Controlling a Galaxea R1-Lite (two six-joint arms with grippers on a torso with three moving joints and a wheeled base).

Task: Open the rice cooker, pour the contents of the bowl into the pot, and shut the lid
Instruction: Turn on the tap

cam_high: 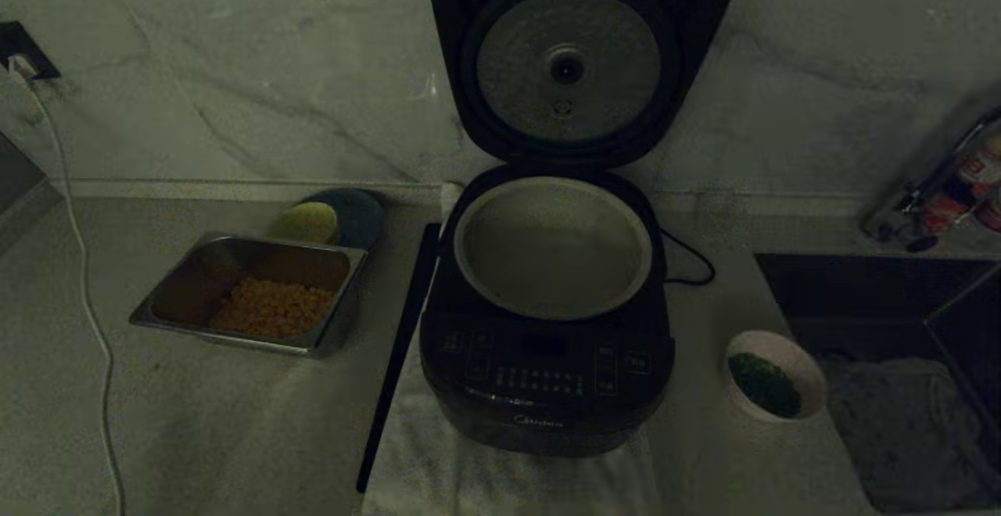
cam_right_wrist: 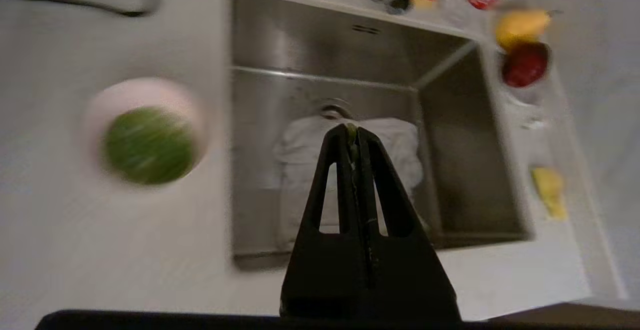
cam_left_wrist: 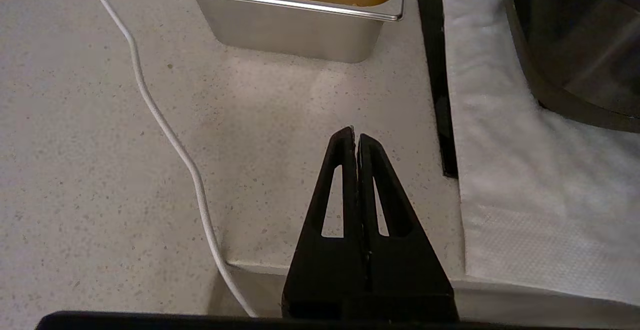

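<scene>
Now the lid (cam_high: 579,55) stands up and the pot (cam_high: 553,246) gapes, so the bowl (cam_right_wrist: 145,132) of chopped greens (cam_right_wrist: 148,146) is next. Both my grippers, left (cam_left_wrist: 356,137) and right (cam_right_wrist: 351,132), are pressed closed on nothing (right must spread wide), then pinch its rim from above.

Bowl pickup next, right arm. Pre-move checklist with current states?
1. Lid fully up: ok.
2. Pot seated in the cooker, nothing seen inside: ok.
3. Bowl upright on the counter right of the cooker, greens still in it: ok.
4. Right end effector open for the grasp: not ok, shut, above the sink and beside the bowl.
5. Left end effector out of the way: ok, shut, over the counter near the tray.
6. Right arm's path to the bowl: cannot tell, arm not in head view.
</scene>
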